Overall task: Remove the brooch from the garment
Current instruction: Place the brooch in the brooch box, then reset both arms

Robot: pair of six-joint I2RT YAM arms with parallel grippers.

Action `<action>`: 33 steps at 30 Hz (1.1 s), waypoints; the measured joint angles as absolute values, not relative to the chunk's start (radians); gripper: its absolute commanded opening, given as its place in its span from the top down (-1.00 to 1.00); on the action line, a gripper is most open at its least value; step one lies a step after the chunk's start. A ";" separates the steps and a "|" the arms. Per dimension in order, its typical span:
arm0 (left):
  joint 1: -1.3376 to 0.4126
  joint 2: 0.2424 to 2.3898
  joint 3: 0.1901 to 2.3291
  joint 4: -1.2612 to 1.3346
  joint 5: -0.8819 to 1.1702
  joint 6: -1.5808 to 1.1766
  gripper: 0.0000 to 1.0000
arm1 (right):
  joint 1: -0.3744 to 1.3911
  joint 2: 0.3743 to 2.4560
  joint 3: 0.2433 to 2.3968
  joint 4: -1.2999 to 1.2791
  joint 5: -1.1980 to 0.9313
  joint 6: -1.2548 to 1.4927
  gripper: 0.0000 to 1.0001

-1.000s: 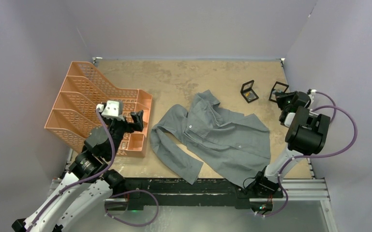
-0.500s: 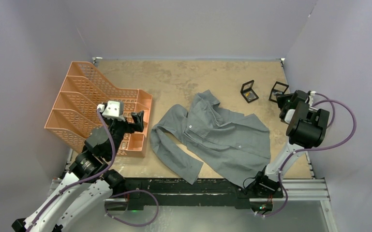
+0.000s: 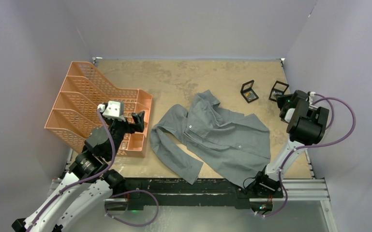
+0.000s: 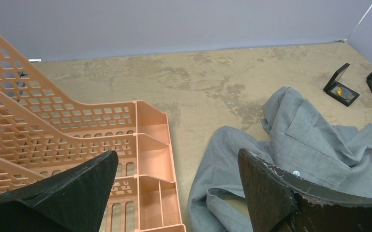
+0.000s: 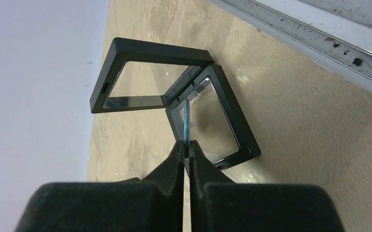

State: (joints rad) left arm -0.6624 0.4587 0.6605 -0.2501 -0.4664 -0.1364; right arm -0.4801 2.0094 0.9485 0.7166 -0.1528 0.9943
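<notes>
One garment (image 3: 217, 133), one brooch (image 5: 187, 123), two cases (image 3: 249, 91), one rack (image 3: 77, 79).

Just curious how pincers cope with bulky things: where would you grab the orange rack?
Probably one thin divider wall of the orange rack, from above, straddling it: its walls rise slanted with open slots between, and the whole body looks too wide.

Matt grey cloth shirt (image 3: 227, 135), smooth orange plastic rack (image 3: 72, 96), glossy-windowed black case (image 5: 237, 116), perhaps plastic

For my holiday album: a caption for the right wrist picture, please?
Shut right gripper pinches a thin blue piece, likely the brooch, over an open black case.
</notes>
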 measured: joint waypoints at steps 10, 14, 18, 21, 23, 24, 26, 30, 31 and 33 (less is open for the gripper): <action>-0.662 0.458 0.661 -0.250 -0.457 -0.136 -0.85 | -0.480 2.009 0.962 0.682 -0.159 1.003 0.26; -0.662 0.455 0.661 -0.251 -0.454 -0.136 -0.85 | -0.480 2.001 0.994 0.616 -0.147 0.982 0.15; -0.662 0.451 0.661 -0.252 -0.451 -0.136 -0.85 | -0.480 1.980 1.031 0.516 -0.136 0.950 -0.02; -0.662 0.447 0.661 -0.252 -0.451 -0.136 -0.85 | -0.480 1.955 1.059 0.445 -0.121 0.925 -0.11; -0.662 0.444 0.661 -0.252 -0.450 -0.137 -0.85 | -0.480 1.943 1.081 0.401 -0.117 0.909 -0.17; -0.662 0.443 0.661 -0.252 -0.450 -0.136 -0.85 | -0.480 1.938 1.089 0.381 -0.115 0.900 -0.22; -0.662 0.442 0.661 -0.253 -0.450 -0.137 -0.85 | -0.480 1.927 1.103 0.336 -0.111 0.884 -0.33; -0.662 0.435 0.661 -0.253 -0.450 -0.137 -0.85 | -0.480 1.896 1.113 0.254 -0.100 0.842 -0.49; -0.662 0.432 0.661 -0.253 -0.450 -0.137 -0.86 | -0.480 1.884 1.113 0.233 -0.099 0.829 -0.52; -0.662 0.427 0.661 -0.253 -0.450 -0.137 -0.85 | -0.480 1.861 1.113 0.197 -0.100 0.802 -0.59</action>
